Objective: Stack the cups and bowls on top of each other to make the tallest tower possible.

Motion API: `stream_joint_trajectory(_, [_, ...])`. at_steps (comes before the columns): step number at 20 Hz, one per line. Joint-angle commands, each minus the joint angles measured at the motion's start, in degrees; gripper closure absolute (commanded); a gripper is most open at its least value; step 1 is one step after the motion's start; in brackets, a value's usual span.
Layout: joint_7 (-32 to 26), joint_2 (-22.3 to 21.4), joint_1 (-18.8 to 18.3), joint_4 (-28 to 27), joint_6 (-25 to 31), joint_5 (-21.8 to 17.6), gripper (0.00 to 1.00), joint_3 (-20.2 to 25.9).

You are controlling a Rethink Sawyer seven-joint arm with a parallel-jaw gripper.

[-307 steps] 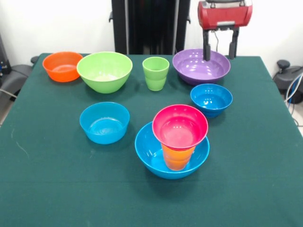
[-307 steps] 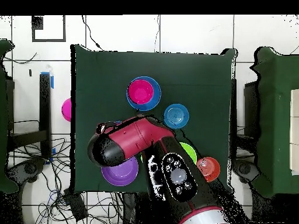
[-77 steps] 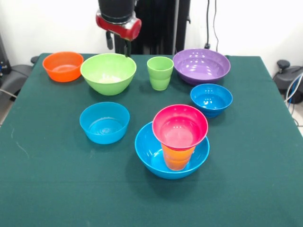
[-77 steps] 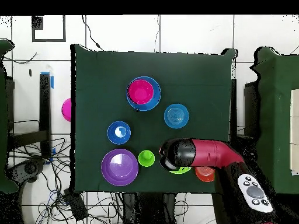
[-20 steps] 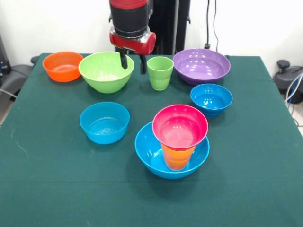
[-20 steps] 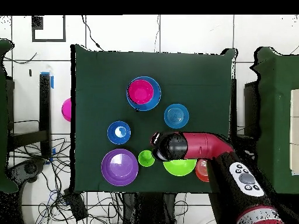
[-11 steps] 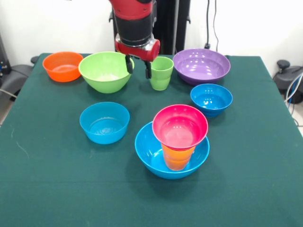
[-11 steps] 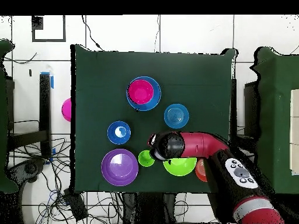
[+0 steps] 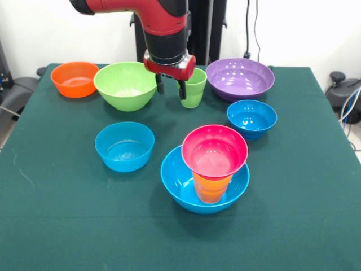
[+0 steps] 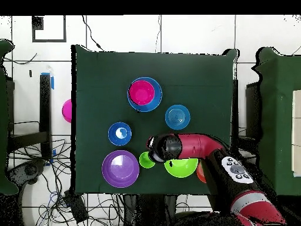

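Approach on light green cup (image 9: 192, 87), jaws open, holding nothing.
gripper (image 9: 171, 91) hangs at cup's 9 o'clock rim; tower (image 9: 211, 162) sits at 6 o'clock. Next, probably: straddle the rim, close.

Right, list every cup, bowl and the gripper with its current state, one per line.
gripper: open, empty, beside the light green cup
light green cup: upright, loose
lime green bowl: upright, empty
orange bowl: upright, empty
purple bowl: upright, empty
two small blue bowls: upright, unstacked
large blue bowl: holds the orange cup
orange cup: upright, pink bowl on top
pink bowl: top of tower
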Motion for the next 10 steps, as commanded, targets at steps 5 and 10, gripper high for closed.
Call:
stream_joint_trajectory(5, [-7.57, -2.68, -0.96, -3.04, 3.24, -3.76, 0.00, 1.50])
stream_joint_trajectory(10, [-8.05, -6.15, -0.97, -1.60, 5.88, -2.78, 0.00, 1.72])
